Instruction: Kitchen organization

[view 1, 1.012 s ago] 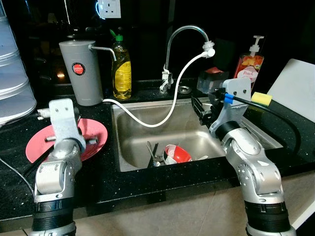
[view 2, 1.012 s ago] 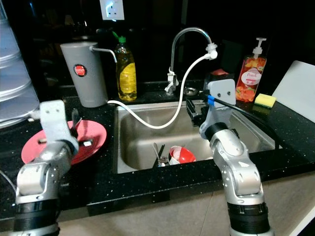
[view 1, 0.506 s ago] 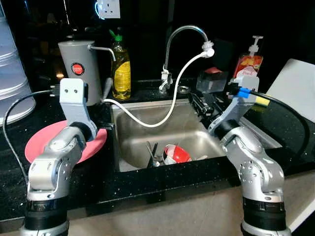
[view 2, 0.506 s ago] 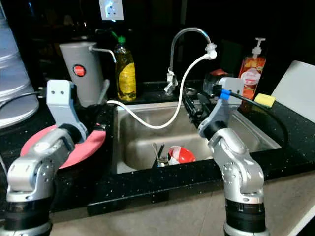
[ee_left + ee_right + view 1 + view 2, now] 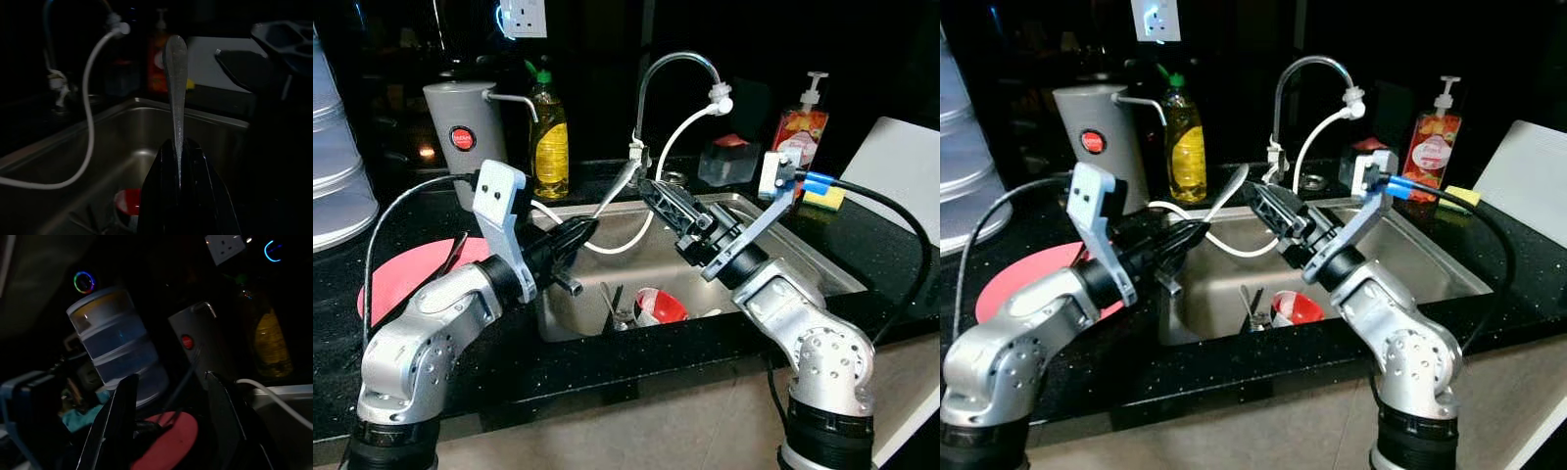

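With your left gripper clamped on the spoon above the sink and your right gripper, fingers spread wide, near its tip at two o'clock, a misjudged handover could drop it among the dishes.

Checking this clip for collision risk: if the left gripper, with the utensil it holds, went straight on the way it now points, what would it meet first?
Probably the right gripper. The left gripper is shut on a metal utensil whose tip points across the sink and already sits close beside those open fingers. Depth is uncertain.
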`<state>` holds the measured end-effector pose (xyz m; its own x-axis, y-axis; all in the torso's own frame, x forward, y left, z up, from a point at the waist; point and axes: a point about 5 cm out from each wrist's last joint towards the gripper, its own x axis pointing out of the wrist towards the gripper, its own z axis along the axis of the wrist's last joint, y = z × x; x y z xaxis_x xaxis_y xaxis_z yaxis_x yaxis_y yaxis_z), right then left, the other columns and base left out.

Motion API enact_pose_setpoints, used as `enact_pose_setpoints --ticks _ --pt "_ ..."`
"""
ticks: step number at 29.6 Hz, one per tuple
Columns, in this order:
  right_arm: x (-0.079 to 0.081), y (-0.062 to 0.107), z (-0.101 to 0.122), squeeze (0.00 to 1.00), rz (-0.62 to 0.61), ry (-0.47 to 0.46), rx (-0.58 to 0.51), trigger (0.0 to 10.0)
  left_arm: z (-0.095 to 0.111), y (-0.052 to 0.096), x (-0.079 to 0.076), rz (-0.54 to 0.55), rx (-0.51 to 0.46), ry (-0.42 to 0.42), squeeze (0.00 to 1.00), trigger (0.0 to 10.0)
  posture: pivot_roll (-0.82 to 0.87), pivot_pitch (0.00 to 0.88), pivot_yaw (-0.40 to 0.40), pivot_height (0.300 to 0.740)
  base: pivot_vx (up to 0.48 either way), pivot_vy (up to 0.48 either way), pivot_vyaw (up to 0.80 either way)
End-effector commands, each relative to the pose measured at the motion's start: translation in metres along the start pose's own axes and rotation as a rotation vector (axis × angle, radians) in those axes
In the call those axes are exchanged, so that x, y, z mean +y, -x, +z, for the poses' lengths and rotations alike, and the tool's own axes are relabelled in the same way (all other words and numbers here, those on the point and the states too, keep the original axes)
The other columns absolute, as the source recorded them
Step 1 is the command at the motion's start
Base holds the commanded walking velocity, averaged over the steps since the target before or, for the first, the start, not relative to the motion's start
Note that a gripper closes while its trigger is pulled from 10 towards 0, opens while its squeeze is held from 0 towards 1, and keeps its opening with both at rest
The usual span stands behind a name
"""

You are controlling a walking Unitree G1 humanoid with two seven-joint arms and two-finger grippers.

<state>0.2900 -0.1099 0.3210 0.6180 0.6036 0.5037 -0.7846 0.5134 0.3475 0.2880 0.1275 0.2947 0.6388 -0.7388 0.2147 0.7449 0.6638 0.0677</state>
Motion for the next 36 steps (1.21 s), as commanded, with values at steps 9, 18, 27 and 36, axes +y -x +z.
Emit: enact_pose_setpoints --ticks 9,18,27,36 --pt "0.004 -0.002 0.0 0.0 0.022 -0.045 0.024 10.0 0.0 -0.002 -0.012 -0.1 0.003 -0.001 0.0 10.0 -0.06 0.037 -0.018 0.74 0.0 0.0 0.0" --pt "0.001 -0.002 -0.007 0.0 -0.011 -0.071 0.059 10.0 0.004 -0.007 -0.017 -0.144 -0.033 -0.01 0.0 10.0 -0.06 0.03 -0.018 0.74 0.0 0.0 0.0" --pt "-0.007 0.001 -0.001 0.0 -0.06 -0.058 0.045 10.0 0.002 -0.008 -0.011 -0.088 -0.026 -0.028 0.0 10.0 -0.06 0.026 -0.019 0.74 0.0 0.0 0.0" --pt "-0.006 -0.001 -0.002 0.0 -0.059 -0.062 0.048 10.0 -0.001 -0.01 -0.024 -0.175 -0.019 -0.008 0.0 10.0 -0.06 0.03 -0.021 0.74 0.0 0.0 0.0"
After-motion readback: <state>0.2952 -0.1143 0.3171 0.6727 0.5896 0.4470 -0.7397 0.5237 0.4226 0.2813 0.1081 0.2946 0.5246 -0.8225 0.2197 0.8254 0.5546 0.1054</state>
